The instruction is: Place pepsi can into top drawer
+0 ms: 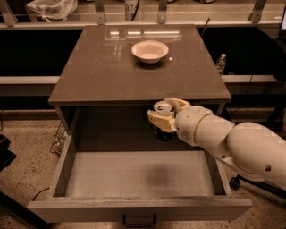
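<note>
The pepsi can [162, 130], dark blue with a silver top, is held upright in my gripper [166, 117] above the back right part of the open top drawer [138, 174]. The cream fingers [159, 120] are shut around the can's upper half. The can hangs above the drawer's pale bottom and does not touch it. The drawer is pulled far out, with its dark handle [139, 221] at the front. My white arm [237, 145] reaches in from the right.
A white bowl [150, 50] sits on the brown cabinet top [111, 67] toward the back. A small bottle [221, 62] stands behind the cabinet at right. A plastic bag [50, 8] lies on the rear shelf at left.
</note>
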`<state>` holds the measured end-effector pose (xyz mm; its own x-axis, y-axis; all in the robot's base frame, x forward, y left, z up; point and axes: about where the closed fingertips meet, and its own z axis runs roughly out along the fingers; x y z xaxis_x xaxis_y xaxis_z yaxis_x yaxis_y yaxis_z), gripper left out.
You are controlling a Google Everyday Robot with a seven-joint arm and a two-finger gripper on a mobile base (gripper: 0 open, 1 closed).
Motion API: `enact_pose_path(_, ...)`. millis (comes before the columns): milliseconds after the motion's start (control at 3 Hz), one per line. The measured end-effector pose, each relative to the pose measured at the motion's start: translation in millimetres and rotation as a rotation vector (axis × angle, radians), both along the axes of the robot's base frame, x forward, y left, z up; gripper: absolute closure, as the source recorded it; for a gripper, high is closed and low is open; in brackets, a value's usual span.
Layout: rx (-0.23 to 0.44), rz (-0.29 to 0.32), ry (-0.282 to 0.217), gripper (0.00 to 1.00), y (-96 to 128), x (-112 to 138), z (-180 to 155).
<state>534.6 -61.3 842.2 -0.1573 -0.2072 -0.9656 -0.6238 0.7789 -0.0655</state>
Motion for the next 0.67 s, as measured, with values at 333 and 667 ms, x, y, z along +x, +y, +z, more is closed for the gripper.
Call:
enact_pose_path(333, 0.056, 0.150, 0.019, 1.00, 16, -3, -36)
enact_pose_path(667, 0.135, 0.252, 0.037, 1.00, 33, -15, -66)
